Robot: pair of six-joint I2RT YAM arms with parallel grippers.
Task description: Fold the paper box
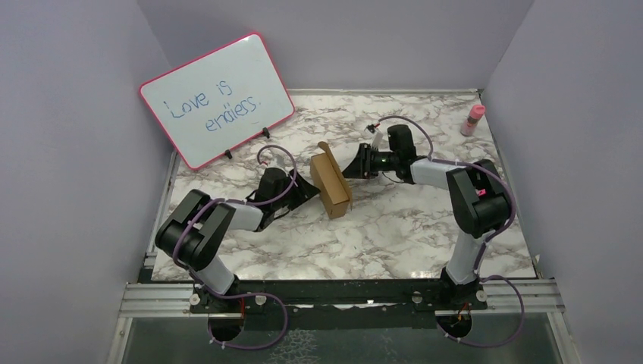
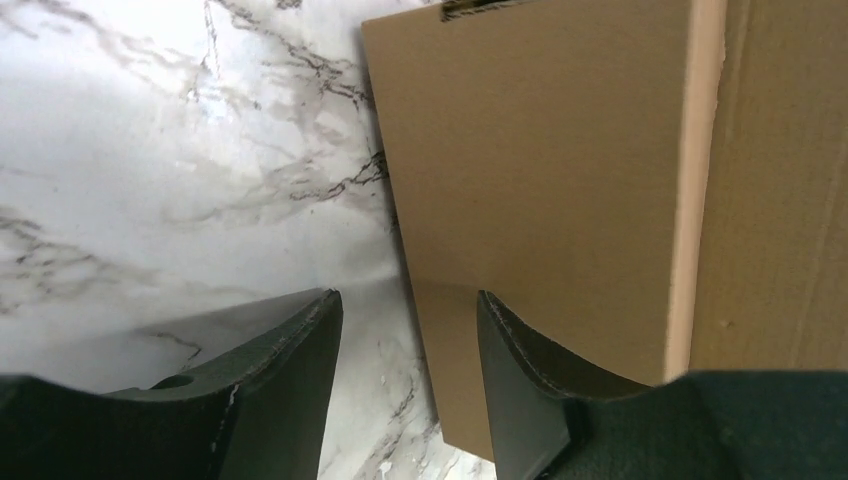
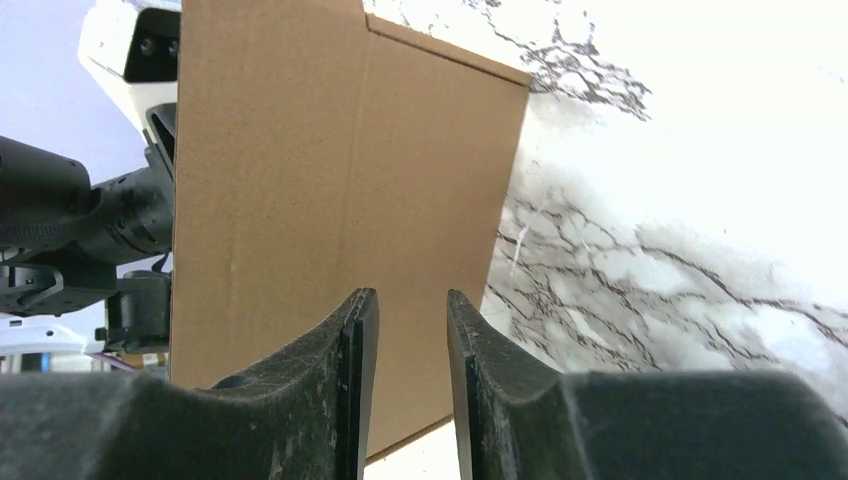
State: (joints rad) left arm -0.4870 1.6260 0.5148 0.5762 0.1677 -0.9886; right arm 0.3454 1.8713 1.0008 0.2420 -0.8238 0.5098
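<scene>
Near the middle of the marble table (image 1: 425, 227), the paper box (image 1: 332, 184) sits as a partly formed brown carton between the 2 arms. It looks like thin, light cardboard that I'd judge stiff across its panels yet quick to slide or crease, so best pinched at a flap edge beside a score line. The left gripper (image 2: 408, 295) has its jaws parted, the box's near edge in the gap but unclamped, while the right gripper (image 3: 410, 292) faces the opposite wall, jaws narrowly apart and holding nothing.
</scene>
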